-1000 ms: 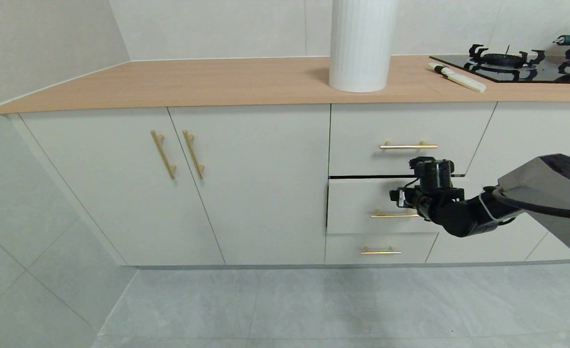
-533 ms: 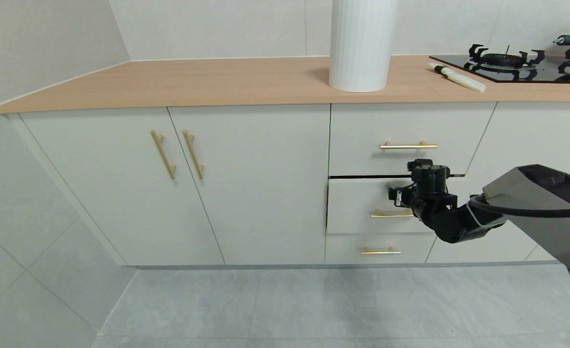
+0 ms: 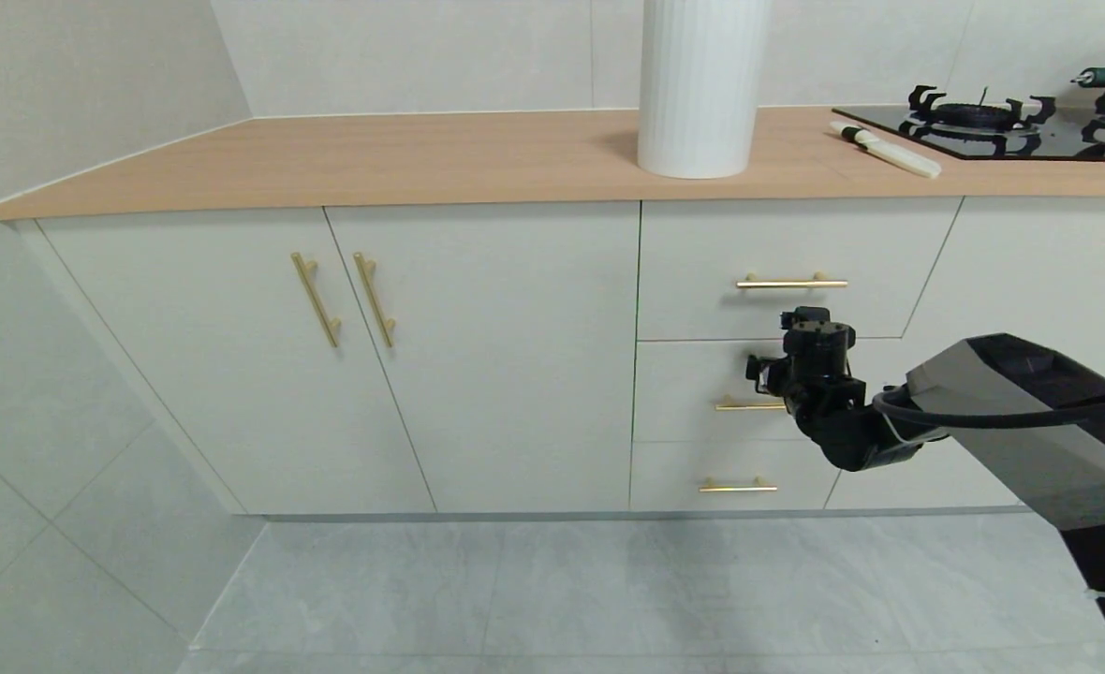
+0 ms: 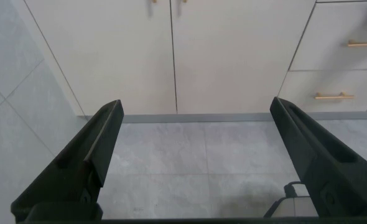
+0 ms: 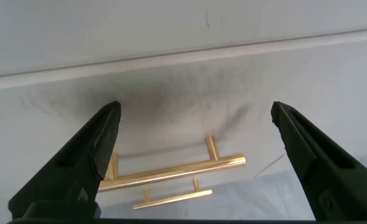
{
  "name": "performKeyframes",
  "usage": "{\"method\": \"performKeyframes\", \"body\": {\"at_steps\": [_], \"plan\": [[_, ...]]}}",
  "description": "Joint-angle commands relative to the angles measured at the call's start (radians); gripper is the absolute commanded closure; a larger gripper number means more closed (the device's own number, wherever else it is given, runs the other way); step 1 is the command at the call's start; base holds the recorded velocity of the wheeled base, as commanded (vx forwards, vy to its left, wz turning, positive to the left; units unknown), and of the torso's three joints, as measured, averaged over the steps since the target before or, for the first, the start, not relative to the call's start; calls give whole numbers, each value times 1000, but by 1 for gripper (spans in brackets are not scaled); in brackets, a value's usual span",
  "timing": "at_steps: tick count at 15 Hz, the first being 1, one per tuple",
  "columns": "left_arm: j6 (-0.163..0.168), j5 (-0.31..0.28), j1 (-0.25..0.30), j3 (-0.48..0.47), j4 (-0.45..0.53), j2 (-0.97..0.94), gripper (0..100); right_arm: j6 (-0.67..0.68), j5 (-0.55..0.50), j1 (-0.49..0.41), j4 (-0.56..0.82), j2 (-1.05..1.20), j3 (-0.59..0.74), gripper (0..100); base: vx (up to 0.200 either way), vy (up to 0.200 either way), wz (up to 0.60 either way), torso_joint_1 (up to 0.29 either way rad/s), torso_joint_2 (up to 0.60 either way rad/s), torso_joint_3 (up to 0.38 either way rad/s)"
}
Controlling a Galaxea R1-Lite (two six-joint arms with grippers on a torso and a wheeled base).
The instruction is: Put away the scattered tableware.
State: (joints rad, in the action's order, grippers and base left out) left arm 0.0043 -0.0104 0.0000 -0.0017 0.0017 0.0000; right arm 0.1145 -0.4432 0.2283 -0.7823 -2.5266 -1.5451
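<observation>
Right gripper [image 5: 193, 118] is up against the front of the middle drawer [image 3: 693, 388], its two fingers spread wide with nothing pinched between them. From the wrist camera the drawer's brass handle [image 5: 171, 171] shows in the gap between the fingers, ungripped; whether the tips actually touch the drawer front, I can't tell. From where the head looks, the gripper covers the right end of that handle, and the drawer sits flush with the top drawer [image 3: 702, 271] and the bottom drawer [image 3: 684, 473].

Left gripper [image 4: 195, 106] hangs low over the grey floor [image 3: 609, 590], fingers just as far apart and holding nothing, facing the foot of the cupboard doors [image 3: 328, 374].

Up on the wooden counter [image 3: 421, 159] a pale knife [image 3: 885, 150] lies flat, just beside the left edge of the black stove [image 3: 983, 122] and well above the gripper at the drawer. A tall white ribbed cylinder [image 3: 699, 89] stands on the counter near the knife, towards the robot's left.
</observation>
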Motion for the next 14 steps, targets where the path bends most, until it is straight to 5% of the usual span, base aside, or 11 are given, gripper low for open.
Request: {"method": "performKeyframes", "body": {"at_steps": [1, 7, 10, 14], "plan": [[0, 0, 0, 0, 0, 2, 0, 1, -2, -4, -3, -21, -21, 0, 0, 0, 0, 0, 0, 0], [0, 1, 0, 0, 0, 2, 0, 2, -8, -4, -6, 32, 28, 0, 0, 0, 0, 0, 0, 0], [0, 1, 0, 0, 0, 2, 0, 7, 0, 20, -32, 299, 353, 0, 0, 0, 0, 0, 0, 0], [-1, 0, 0, 0, 0, 2, 0, -2, -25, 28, -236, 631, 692, 0, 0, 0, 0, 0, 0, 0]]}}
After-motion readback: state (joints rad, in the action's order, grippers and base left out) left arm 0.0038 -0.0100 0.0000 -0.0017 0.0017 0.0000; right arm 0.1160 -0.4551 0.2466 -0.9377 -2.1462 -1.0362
